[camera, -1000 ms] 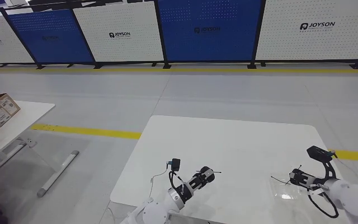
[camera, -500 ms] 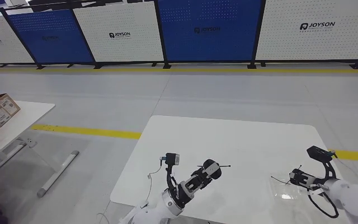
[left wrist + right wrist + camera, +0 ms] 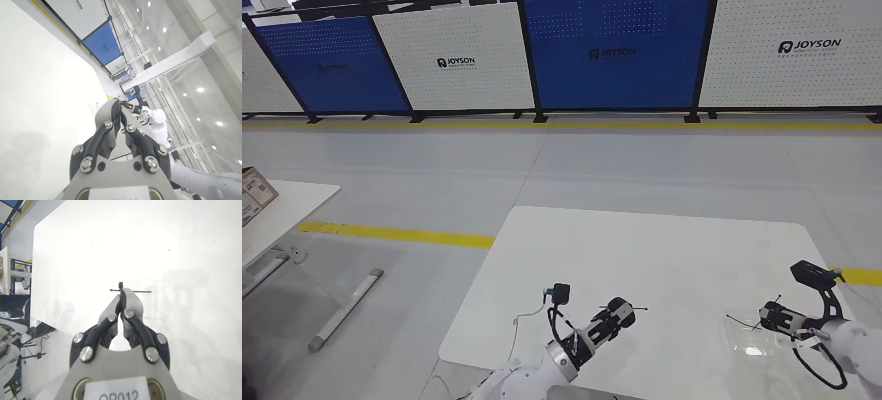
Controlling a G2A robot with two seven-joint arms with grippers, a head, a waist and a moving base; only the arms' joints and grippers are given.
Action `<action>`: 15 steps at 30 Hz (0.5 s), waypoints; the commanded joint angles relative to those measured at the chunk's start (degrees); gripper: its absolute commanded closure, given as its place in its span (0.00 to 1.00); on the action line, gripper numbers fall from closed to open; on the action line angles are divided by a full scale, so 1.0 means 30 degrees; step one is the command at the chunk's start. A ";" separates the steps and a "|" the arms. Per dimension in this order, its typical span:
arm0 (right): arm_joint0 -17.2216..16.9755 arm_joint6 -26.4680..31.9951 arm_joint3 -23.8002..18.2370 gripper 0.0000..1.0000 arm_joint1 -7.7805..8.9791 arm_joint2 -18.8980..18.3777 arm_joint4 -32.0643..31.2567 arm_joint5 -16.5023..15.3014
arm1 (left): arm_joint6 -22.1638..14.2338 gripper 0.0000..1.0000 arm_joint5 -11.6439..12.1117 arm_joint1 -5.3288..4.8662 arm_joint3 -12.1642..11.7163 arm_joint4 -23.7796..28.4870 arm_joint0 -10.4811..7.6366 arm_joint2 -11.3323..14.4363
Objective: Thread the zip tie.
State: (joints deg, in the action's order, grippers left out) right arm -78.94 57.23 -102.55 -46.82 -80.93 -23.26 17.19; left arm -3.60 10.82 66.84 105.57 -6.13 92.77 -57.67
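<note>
**Threading not yet begun, as I judge it from the console.** The right hand (image 3: 121,298) is pinched shut on a zip tie (image 3: 120,284), whose square head stands just clear of the fingertips. This hand hangs low over the near right part of the table (image 3: 662,250). A loose tie (image 3: 141,291) lies flat just beyond those fingertips, on what looks like a clear sheet (image 3: 754,347). Whether it touches the held one I cannot tell. The left hand (image 3: 619,311) is near the table's front edge, well apart from the right. It is closed narrow on a thin black strip (image 3: 640,308) that pokes out toward the right hand. The strip is most likely another tie, though too fine for me to say which end.

- **Done:** each hand has its piece in a pinch.
- **Left:** bring the hands together, line a tail up with a head's slot, push it through and pull.

I see no tail passing through any head.
</note>
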 commanded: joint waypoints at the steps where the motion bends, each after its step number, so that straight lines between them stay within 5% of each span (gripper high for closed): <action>1: -0.0082 -0.0356 -0.0166 1.00 -0.0030 -0.0019 0.0194 -0.0230 | 0.0158 1.00 -0.0111 0.0069 -0.0293 -0.0033 -0.0228 0.0244; 7: -0.2420 -0.5173 -0.2023 1.00 -0.0318 -0.1883 0.3218 -0.0188 | 0.0566 1.00 -0.0348 0.0154 -0.0459 -0.0397 -0.0472 0.0468; 10: -0.3555 -0.5769 -0.2751 1.00 -0.0330 -0.2306 0.3061 -0.0084 | 0.0532 1.00 -0.0478 0.0161 -0.0515 -0.0472 -0.0494 0.0490; 15: -0.3555 -0.5769 -0.2751 1.00 -0.0330 -0.2306 0.3061 -0.0084 | 0.0532 1.00 -0.0478 0.0161 -0.0515 -0.0472 -0.0494 0.0490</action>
State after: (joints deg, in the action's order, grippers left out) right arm -89.61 39.92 -110.81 -47.81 -87.85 -14.10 16.96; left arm -2.01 9.37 67.32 104.02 -7.56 91.28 -56.19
